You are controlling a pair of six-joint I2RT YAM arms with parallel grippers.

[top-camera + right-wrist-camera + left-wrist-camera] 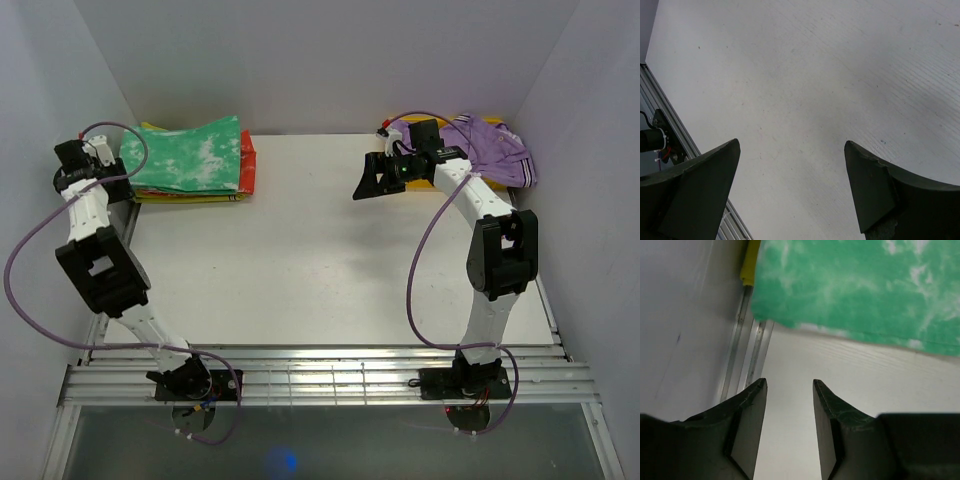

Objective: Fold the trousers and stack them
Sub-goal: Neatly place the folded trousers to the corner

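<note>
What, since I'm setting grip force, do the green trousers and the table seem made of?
The trousers: soft matte cloth, possibly cotton knit; tie-dye blotches, limp folded edges. The table: hard matte white board, perhaps laminate; faint grain lines show.

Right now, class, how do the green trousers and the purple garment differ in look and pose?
The trousers are green with white blotches; the purple garment is unblotched. The trousers lie folded flat atop a stack, far left; the purple garment lies crumpled, far right. Both are soft cloth.
</note>
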